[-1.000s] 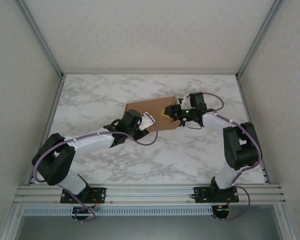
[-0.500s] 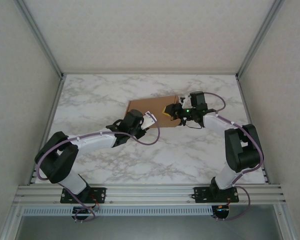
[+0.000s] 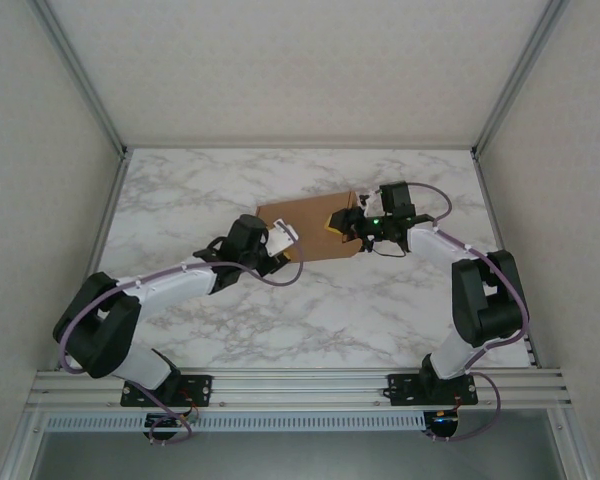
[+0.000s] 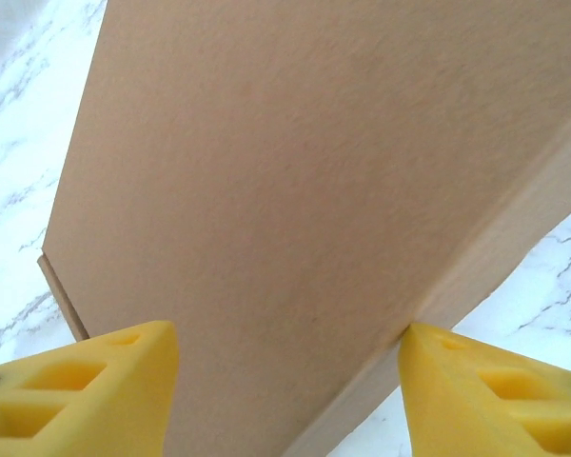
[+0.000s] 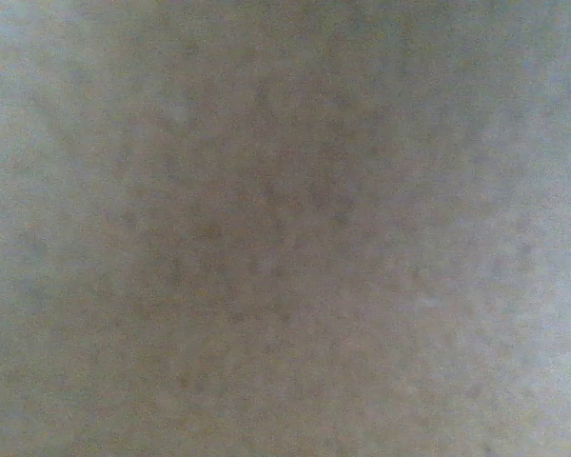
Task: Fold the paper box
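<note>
One plain brown paper box (image 3: pixel 310 225), held above a white marble table (image 3: pixel 180 190), towards the far middle. Long axis running left to right, with the right end tipped slightly farther away. Two arms reaching in from the near edge, one towards each end of the box.

Left gripper (image 3: pixel 288 240) at the box's near-left corner, pointing far and right across the cardboard. Through its wrist camera: two yellow fingers (image 4: pixel 95 381) spread wide apart, with a broad smooth cardboard panel between and beyond them and a folded edge running down towards the right-hand finger. Nothing visibly pinched.

Right gripper (image 3: pixel 340 221) over the box's right end, yellow tips seen from above against the cardboard. Impossible to tell how wide it stands. Its wrist camera gives a brown blur, probably cardboard very close to the lens.

Likely hinge of the coming move: box straight ahead of the left gripper, to its far right, with the right gripper already at the opposite end. Neither arm clearly nearer, both at the box.

Count: one box, one table, two arms, two grippers.
</note>
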Motion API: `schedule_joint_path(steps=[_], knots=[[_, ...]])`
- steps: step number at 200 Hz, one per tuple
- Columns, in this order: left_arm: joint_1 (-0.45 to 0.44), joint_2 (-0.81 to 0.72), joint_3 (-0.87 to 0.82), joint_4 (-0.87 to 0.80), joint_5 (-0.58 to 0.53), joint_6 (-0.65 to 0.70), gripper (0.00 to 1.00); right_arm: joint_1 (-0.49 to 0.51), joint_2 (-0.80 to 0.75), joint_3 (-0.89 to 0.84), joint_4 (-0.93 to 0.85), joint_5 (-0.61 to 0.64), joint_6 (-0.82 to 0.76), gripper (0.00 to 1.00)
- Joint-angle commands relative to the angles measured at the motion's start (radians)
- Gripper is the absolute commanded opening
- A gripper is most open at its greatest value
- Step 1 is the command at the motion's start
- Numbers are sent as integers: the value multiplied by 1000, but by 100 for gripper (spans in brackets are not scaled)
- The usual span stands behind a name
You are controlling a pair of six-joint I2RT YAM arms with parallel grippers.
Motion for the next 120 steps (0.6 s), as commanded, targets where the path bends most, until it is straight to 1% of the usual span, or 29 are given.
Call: schedule_joint_path(steps=[1,20,27,35,44,55,69,94,109,120], knots=[[32,35,17,-27,3,10,63,8,-13,15,-97,-103,-37,39],[31,80,43,-46,38,6,66,8,-13,11,-82,-115,-25,39],[29,95,51,-47,46,9,69,10,-15,7,-72,-119,-17,39],[26,113,60,-43,34,13,72,11,-16,3,-64,-122,-12,39],[21,134,78,-40,8,12,73,14,-14,-1,-56,-125,-7,39],[17,165,107,-44,-9,2,70,19,-12,-7,-45,-129,0,39],[14,191,127,-33,-27,-14,63,24,-11,-15,-32,-131,7,39],[12,185,123,-4,-37,-29,49,24,-17,-21,-39,-116,4,39],[11,143,108,7,-35,-39,50,20,-27,-20,-44,-97,10,38],[10,95,93,22,-29,-59,55,12,-38,-25,-38,-79,29,36]])
